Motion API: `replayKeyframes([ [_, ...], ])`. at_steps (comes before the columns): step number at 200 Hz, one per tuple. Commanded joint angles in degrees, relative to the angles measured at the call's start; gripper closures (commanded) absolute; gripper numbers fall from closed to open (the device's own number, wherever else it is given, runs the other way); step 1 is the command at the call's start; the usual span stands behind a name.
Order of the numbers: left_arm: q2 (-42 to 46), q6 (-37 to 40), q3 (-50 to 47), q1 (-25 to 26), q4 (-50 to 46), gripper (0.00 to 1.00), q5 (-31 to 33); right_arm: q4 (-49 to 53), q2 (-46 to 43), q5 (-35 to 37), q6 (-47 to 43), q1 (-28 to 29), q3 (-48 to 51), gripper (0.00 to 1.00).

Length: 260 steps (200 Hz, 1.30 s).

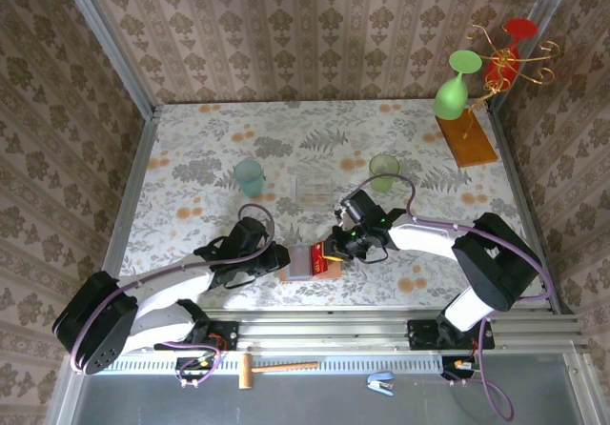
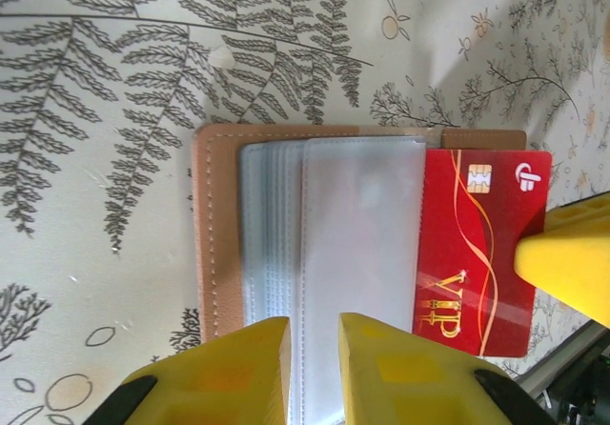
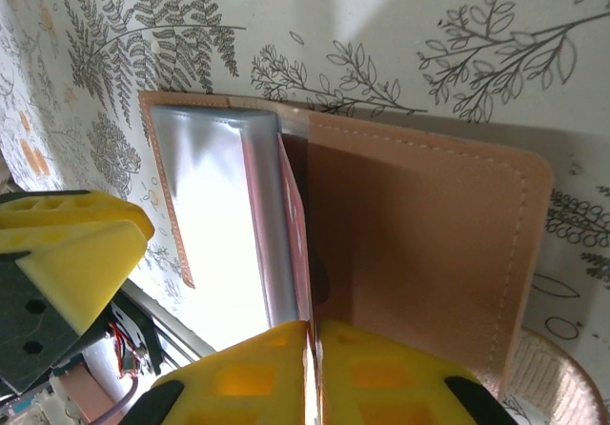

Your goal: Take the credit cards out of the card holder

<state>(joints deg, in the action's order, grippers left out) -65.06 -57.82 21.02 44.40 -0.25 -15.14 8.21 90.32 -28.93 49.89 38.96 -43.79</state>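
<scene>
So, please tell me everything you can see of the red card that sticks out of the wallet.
The red card is thin, glossy plastic with a gold chip, gold curved lines, gold "VIP" lettering and a white logo. Nearly all of it sticks out sideways from a clear sleeve of the tan card holder, which lies open on the table. The rest is under the sleeve. The right gripper is almost shut on its free end.

Red card (image 2: 481, 249) — left edge hidden inside card holder (image 2: 214, 234)
</scene>
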Motion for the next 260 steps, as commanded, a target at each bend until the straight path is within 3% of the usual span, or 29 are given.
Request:
replayKeyframes([
  [1, 0.98, 0.65, -0.98, -0.39, -0.37, 0.79, 0.02, 2.29, 0.31, 0.97, 1.08, 0.85, -1.93, 0.90],
  [109, 0.66, 0.61, -1.07, -0.65, -0.11, 0.79, -0.24, 5.15, 0.77, 0.12, 0.43, 1.12, -3.62, 0.87],
  [173, 0.63, 0.52, -1.18, -0.66, -0.06, 0.79, -0.30, 6.74, 0.76, 0.79, -0.71, 1.12, -4.63, 1.00],
  [199, 0.61, 0.33, -1.33, -0.70, 0.33, 0.79, -0.24, 9.12, -0.30, 2.41, -1.89, 1.12, -5.47, 1.00],
  [260, 0.66, 0.81, -1.48, -0.98, 0.35, 0.79, -0.24, 19.79, -3.73, 5.56, -14.31, 1.12, -11.09, 1.00],
])
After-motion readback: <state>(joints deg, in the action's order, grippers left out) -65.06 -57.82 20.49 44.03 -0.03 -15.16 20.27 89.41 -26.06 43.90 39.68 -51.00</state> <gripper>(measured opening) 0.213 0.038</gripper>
